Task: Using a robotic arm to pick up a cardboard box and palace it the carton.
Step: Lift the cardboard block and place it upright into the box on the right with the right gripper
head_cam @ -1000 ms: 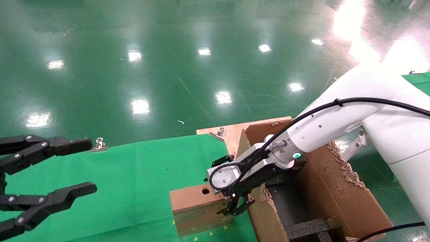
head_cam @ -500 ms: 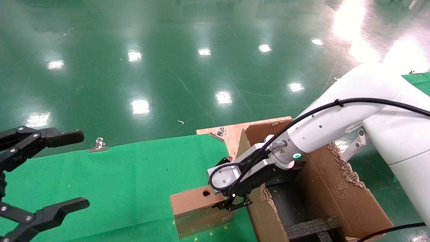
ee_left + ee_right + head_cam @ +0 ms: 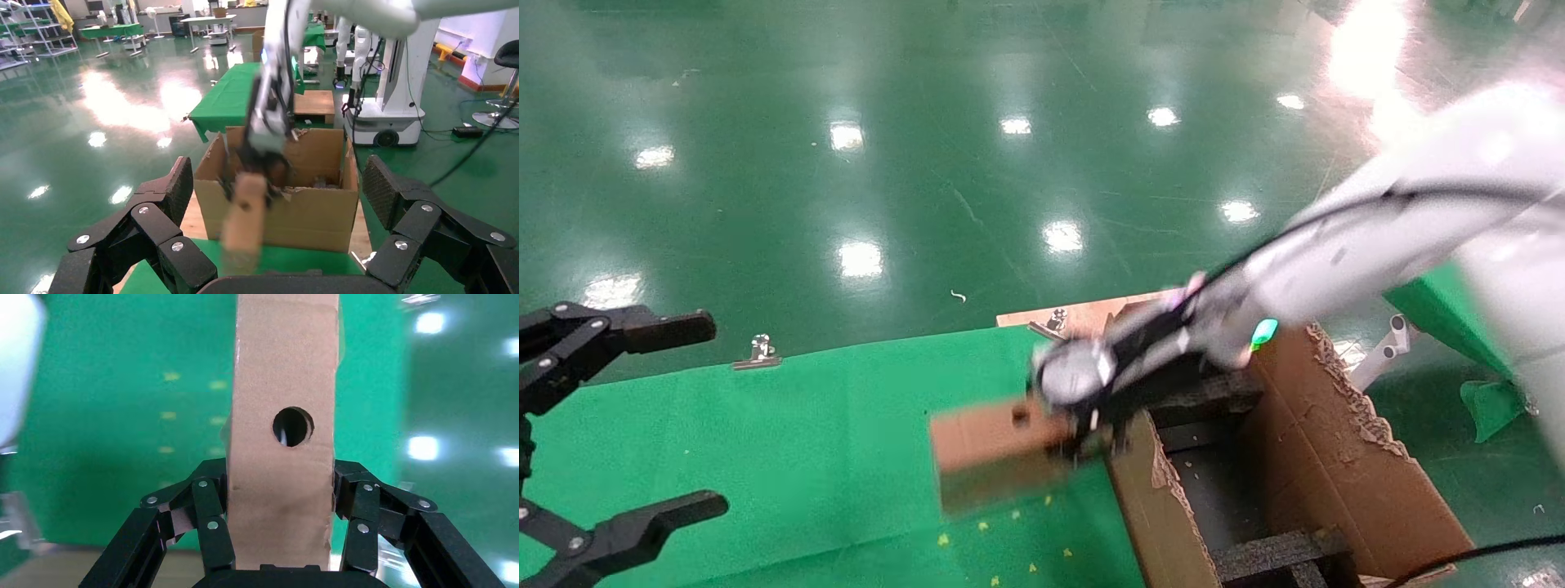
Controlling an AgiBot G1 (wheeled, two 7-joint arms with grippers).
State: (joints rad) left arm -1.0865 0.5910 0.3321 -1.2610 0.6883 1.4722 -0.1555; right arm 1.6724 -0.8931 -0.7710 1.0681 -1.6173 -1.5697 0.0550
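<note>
- While the right gripper clamps the oblong, round-holed cardboard box, it hangs left of the ragged corrugated carton.
- Left gripper gapes wide, empty, far left.

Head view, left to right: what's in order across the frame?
Left claw → binder clip → cardboard box held in the right claw → carton → green cloth bundle.

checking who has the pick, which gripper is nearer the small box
Right. The right gripper is shut on the box, its fingers pressing both sides, beside the carton. The left gripper hangs open, far off to the left of the box.
</note>
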